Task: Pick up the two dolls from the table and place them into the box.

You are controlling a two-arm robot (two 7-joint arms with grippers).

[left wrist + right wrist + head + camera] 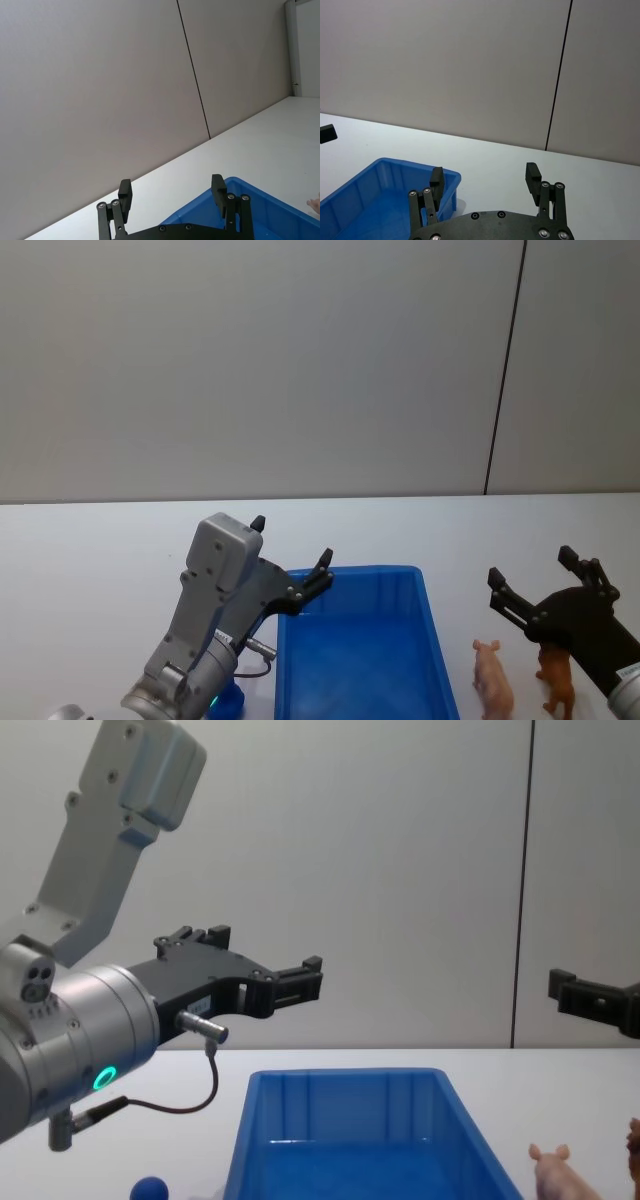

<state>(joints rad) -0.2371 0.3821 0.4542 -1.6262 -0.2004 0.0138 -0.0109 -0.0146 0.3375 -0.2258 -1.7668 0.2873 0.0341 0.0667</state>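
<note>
White table (90,560); blue box (360,660) at its near middle; left gripper (292,540), fingers apart, above the box's far left corner; right gripper (531,567), fingers apart, above the pink pig (493,680) and brown animal (556,678) right of the box.

A plain pale grey panelled wall (250,360) fills the space behind the work area, matt and unmarked. A thin dark vertical seam (505,370) splits it into a wide panel and a narrower one and runs down to the flat white counter (100,540). The counter meets the wall in a straight, clean edge. In the left wrist view a pale vertical trim strip (290,45) stands at the wall's far end, with a lighter surface beyond it. The light is soft and even, casting only faint shadows on the counter.
</note>
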